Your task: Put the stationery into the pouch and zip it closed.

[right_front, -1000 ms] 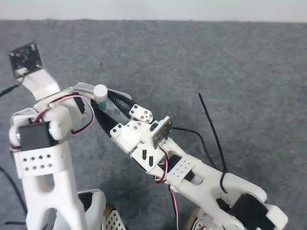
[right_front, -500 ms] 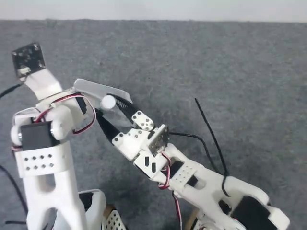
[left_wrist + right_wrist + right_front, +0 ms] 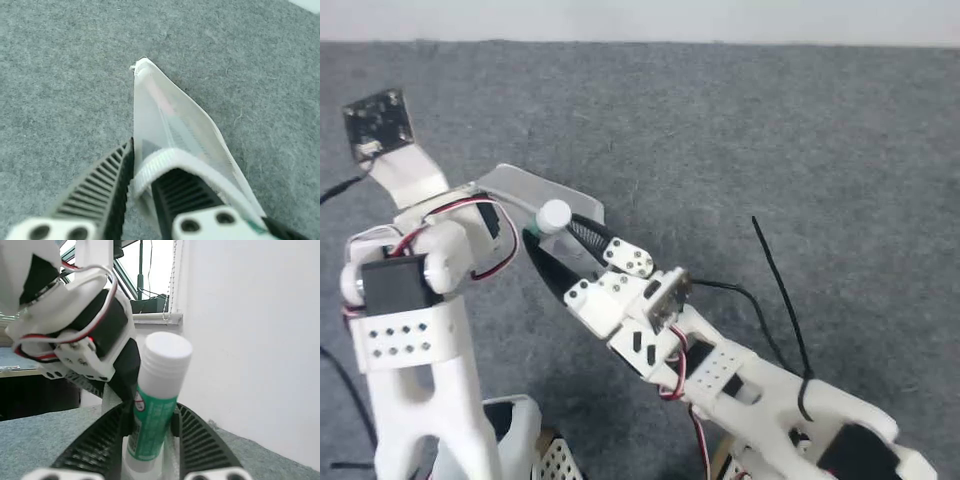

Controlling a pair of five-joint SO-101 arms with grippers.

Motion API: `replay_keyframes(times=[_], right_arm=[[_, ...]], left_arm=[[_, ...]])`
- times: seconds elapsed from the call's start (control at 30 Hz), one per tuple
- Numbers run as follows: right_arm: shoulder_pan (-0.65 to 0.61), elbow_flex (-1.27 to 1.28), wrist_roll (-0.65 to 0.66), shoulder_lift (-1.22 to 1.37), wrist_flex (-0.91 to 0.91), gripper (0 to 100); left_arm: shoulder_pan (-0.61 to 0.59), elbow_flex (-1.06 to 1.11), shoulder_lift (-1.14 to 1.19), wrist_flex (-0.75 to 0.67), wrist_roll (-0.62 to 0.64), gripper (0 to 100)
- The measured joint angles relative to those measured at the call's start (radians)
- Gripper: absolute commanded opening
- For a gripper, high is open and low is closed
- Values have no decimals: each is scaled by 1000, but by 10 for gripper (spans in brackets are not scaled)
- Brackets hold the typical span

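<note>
My left gripper (image 3: 141,172) is shut on the edge of a translucent white pouch (image 3: 175,120), which hangs tilted above the grey carpet. In the high view the pouch (image 3: 535,190) juts out from the left arm's wrist. My right gripper (image 3: 150,412) is shut on a green-and-white glue stick (image 3: 161,357), white cap outward. From above, the glue stick's cap (image 3: 554,215) sits over the middle of the pouch, between the right gripper's (image 3: 558,240) black fingers. Whether the pouch's mouth is open I cannot tell.
Grey carpet (image 3: 800,140) covers the table. A black cable (image 3: 782,290) loops off the right arm. The left arm's white body (image 3: 410,320) stands at the left, and its wrist (image 3: 75,335) is close in front of the right gripper.
The right gripper has carried the glue stick a little right and toward the near side, while the pouch has swung out into fuller view. The right arm's base end shifted right.
</note>
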Motion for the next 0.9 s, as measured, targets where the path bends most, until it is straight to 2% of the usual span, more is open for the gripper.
replay_keyframes(times=[0.13, 0.33, 0.67, 0.9], right_arm=[[6, -92, 2, 101, -2, 20], [8, -153, 31, 195, -9, 241], [-2, -150, 77, 219, -9, 195], [2, -32, 80, 72, 0, 191]], left_arm=[[-8, 0, 0, 0, 0, 13], [-9, 0, 2, -2, 5, 13], [-9, 8, 2, -6, 0, 13], [-8, 8, 0, -6, 0, 13]])
